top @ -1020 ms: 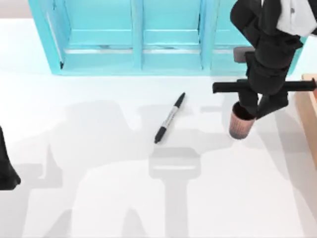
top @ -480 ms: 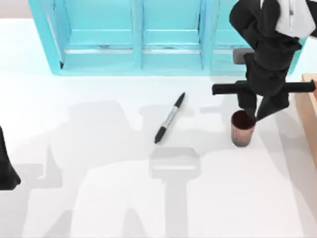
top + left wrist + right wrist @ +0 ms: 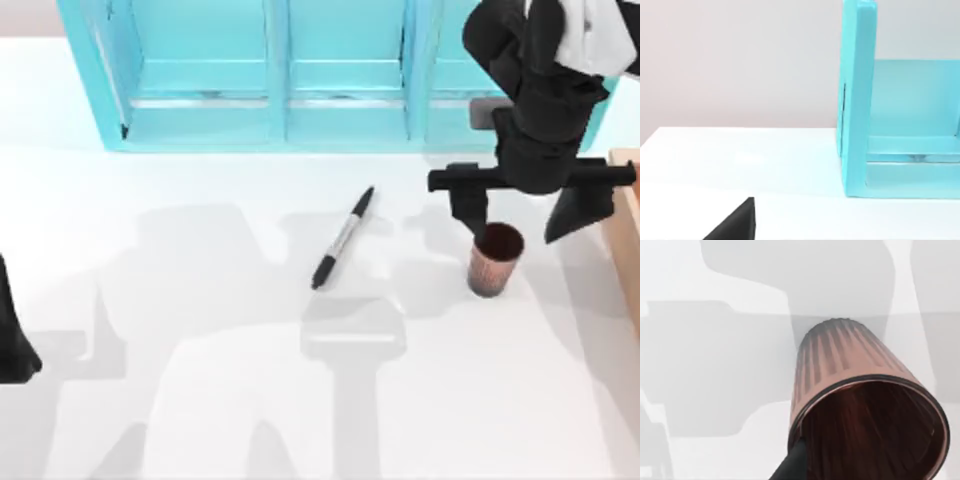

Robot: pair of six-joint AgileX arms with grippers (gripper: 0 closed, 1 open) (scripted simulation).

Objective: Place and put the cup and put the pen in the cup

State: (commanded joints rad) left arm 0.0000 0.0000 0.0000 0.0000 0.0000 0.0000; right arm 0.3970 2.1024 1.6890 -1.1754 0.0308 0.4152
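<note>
With the right gripper point(image 3: 528, 215) spread wide above the small copper-brown ribbed cup point(image 3: 494, 259) standing upright at the table's right, the slim black-capped marker pen point(image 3: 343, 238) lying mid-table looks light, stiff, probably slippery, best pinched across its grey-white barrel.

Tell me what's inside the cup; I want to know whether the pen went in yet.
The cup shows a dark, bare inside wall. Its bottom is out of sight. The pen lies on the table, apart from it.
</note>
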